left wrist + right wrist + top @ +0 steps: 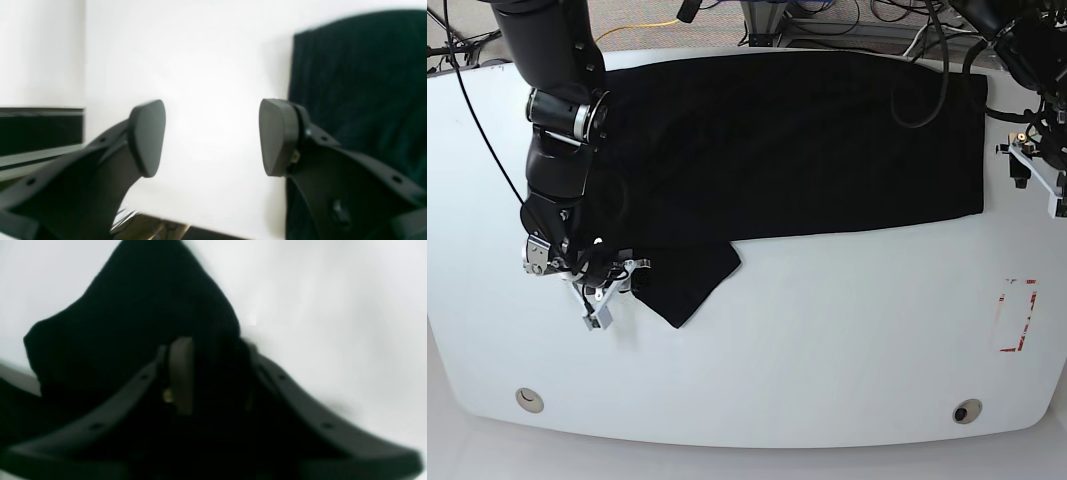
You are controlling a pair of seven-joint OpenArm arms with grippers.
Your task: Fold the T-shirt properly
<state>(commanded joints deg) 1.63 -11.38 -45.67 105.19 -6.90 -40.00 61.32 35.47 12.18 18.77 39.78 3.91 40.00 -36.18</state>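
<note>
The T-shirt (787, 140) is a large black cloth lying across the far half of the white table (827, 340), and no print shows. A sleeve flap (689, 280) juts toward the front at its left end. My right gripper (623, 276) is at that flap. In the right wrist view the right gripper (213, 373) is shut on a bunch of the black T-shirt (133, 306). My left gripper (1035, 175) hovers just off the shirt's right edge. In the left wrist view the left gripper (211, 136) is open and holds nothing, with the T-shirt (360, 83) to its right.
A red-outlined marking (1015, 315) is on the table at the right. Two round holes (527, 400) (967, 411) sit near the front edge. Cables (827, 20) run behind the far edge. A dark band (40, 130) lies past the table's edge in the left wrist view.
</note>
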